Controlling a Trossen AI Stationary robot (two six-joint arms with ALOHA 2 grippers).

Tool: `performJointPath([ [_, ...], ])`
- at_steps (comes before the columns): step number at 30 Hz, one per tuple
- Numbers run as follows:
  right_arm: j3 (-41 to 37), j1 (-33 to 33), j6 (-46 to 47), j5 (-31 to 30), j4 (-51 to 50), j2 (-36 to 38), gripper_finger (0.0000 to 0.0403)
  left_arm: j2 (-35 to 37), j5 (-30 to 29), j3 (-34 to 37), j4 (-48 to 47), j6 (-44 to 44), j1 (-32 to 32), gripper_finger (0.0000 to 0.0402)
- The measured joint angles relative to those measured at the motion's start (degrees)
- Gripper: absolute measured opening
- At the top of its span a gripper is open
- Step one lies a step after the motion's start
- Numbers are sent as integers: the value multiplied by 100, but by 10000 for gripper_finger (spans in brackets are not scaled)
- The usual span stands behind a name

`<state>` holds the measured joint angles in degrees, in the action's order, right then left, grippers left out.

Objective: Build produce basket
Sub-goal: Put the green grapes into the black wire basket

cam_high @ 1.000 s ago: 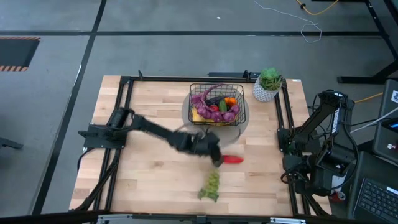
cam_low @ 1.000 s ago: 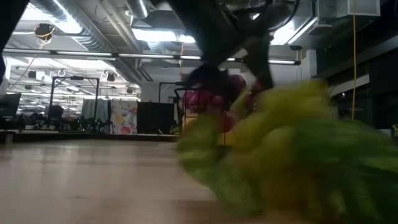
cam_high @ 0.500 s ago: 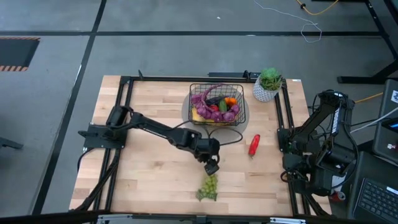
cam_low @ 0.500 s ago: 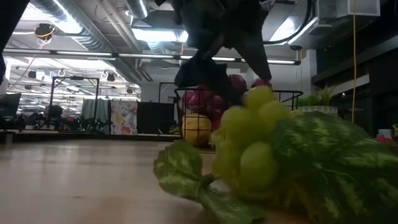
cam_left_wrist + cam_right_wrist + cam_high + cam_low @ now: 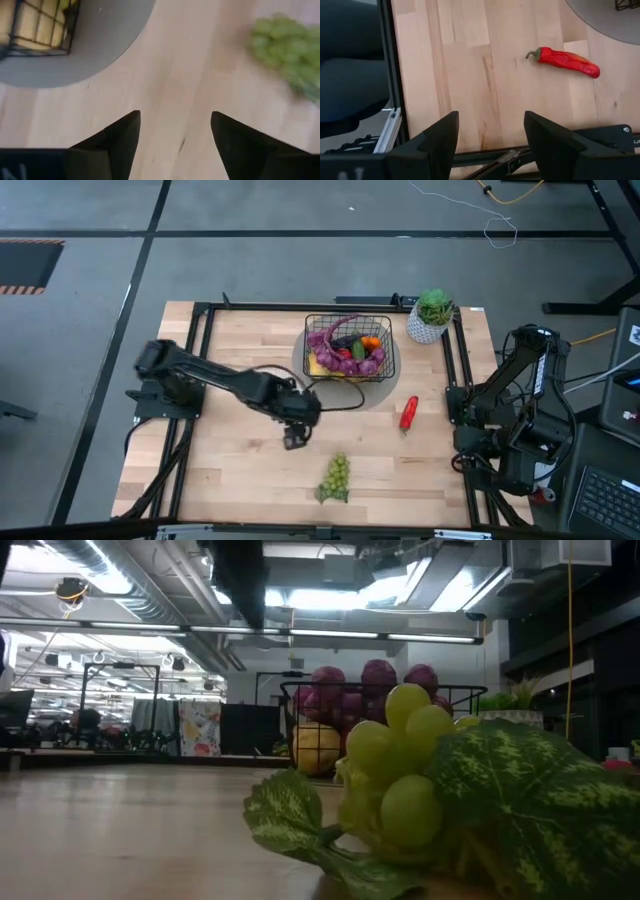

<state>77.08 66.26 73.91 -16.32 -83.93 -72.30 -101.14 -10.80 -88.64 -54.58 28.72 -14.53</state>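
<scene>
1. Wood table (image 5: 230, 470) has a black basket (image 5: 348, 346) on a grey mat (image 5: 100, 50), full of produce (image 5: 345, 352).
2. Green grapes (image 5: 337, 477) and red chili (image 5: 408, 413) lie outside it.
3. Left gripper (image 5: 293, 440) hangs open, empty, between basket and grapes.
4. Right gripper (image 5: 490, 131) waits open at the table's edge.

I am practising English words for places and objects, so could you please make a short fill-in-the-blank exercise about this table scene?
1. The red chili lies on the bare table, not in the ____.
2. The basket stands on a round grey ____.
3. The left gripper is open and holds ____.
4. The green grapes lie near the table's ____ edge, far from the plant pot.

Missing words: basket; mat; nothing; front
</scene>
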Motion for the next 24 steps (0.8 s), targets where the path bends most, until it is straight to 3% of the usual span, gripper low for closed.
performJointPath([
  [6,-215,-2,39,-17,111,-28,227,1360,125,878,850,-1524,-211,237],
  [12,-521,0,59,73,367,-34,227,3249,712,2833,2403,-2477,-76,238],
  [17,-531,0,-212,-437,323,-30,227,5247,1513,5179,4669,-3018,911,238],
  [20,-532,-2,-413,-664,323,-26,227,6296,1625,6399,5724,-2820,1667,238],
  [24,-531,-31,-540,-682,341,-28,227,7436,1706,7372,6180,-2739,2259,238],
])
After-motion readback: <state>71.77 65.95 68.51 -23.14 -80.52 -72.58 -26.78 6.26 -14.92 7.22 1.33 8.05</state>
